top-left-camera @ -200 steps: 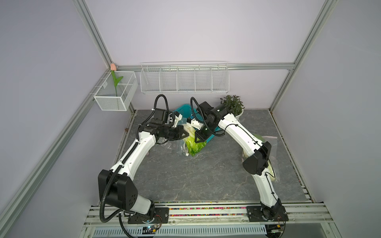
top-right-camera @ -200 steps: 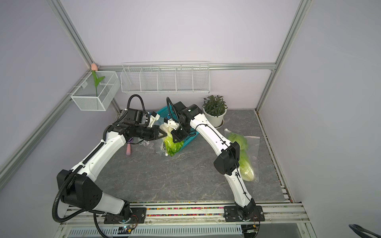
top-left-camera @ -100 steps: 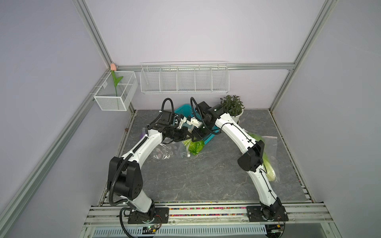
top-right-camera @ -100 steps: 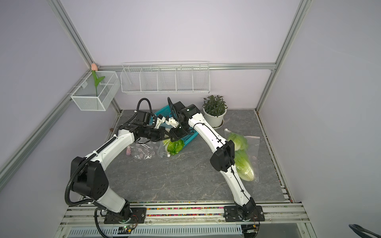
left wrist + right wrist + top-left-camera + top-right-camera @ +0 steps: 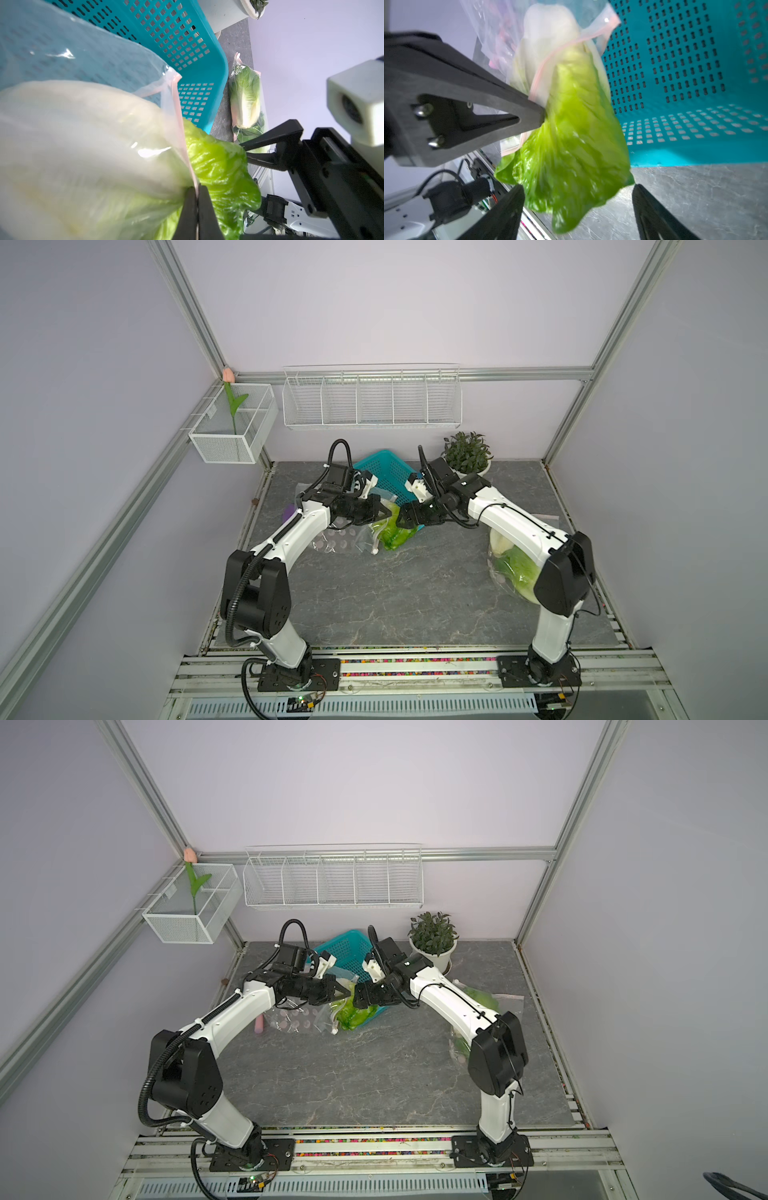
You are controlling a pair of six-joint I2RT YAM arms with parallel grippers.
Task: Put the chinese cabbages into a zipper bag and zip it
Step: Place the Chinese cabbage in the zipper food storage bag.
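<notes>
One chinese cabbage (image 5: 218,166) sits stalk-first in a clear zipper bag (image 5: 104,124), its green leaves sticking out past the pink zip strip (image 5: 560,47). My left gripper (image 5: 197,193) is shut on that strip at the bag's mouth. Facing it, my right gripper (image 5: 577,187) stands open with the leaf tips (image 5: 571,135) hanging between its fingers, untouched. In both top views the two grippers (image 5: 388,512) (image 5: 353,998) meet over this cabbage (image 5: 395,535) in front of the basket. A second cabbage (image 5: 515,568) lies in its own bag under the right arm.
The teal basket (image 5: 386,472) stands tilted just behind the grippers. A potted plant (image 5: 467,454) is at the back right. Another clear bag (image 5: 336,537) lies flat under the left arm, a pink object (image 5: 259,1025) beside it. Wire racks hang on the walls.
My right gripper has opened and let go of the cabbage leaves. The left gripper, still shut on the bag's rim, has shifted right, and the cabbage has sunk lower.
</notes>
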